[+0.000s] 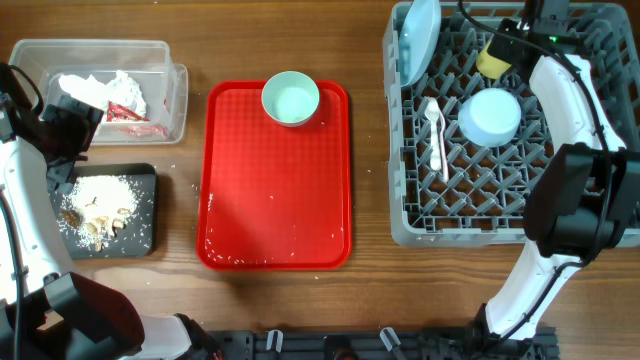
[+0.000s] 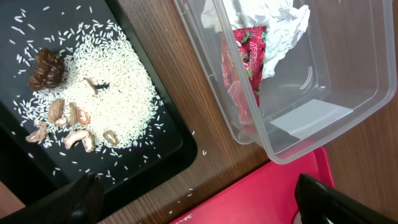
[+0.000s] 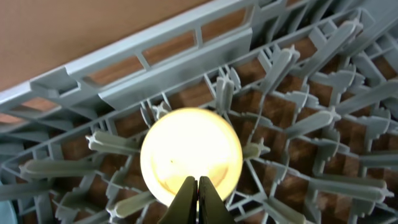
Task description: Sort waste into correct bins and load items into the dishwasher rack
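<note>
The grey dishwasher rack point(image 1: 470, 225) holds a light blue plate point(image 1: 420, 40) on edge, an upturned light blue bowl point(image 1: 490, 115), white plastic cutlery point(image 1: 435, 135) and a yellow cup point(image 1: 493, 60). My right gripper point(image 3: 199, 190) hangs shut just above the cup point(image 3: 189, 152), with nothing seen between its fingers. The clear tub point(image 1: 175, 100) contains crumpled napkins point(image 2: 273, 18) and a red wrapper point(image 2: 245, 62). Rice and brownish scraps point(image 2: 68, 121) lie on the black tray point(image 2: 149, 155). My left gripper point(image 2: 205, 208) is open and empty over the wood between the black tray and the clear tub.
A pale green small bowl point(image 1: 291, 98) stands at the far edge of the red tray point(image 1: 275, 190), which carries a few crumbs. Loose rice grains dot the wood beside the black tray. Upright pegs point(image 3: 283, 65) of the rack surround the cup.
</note>
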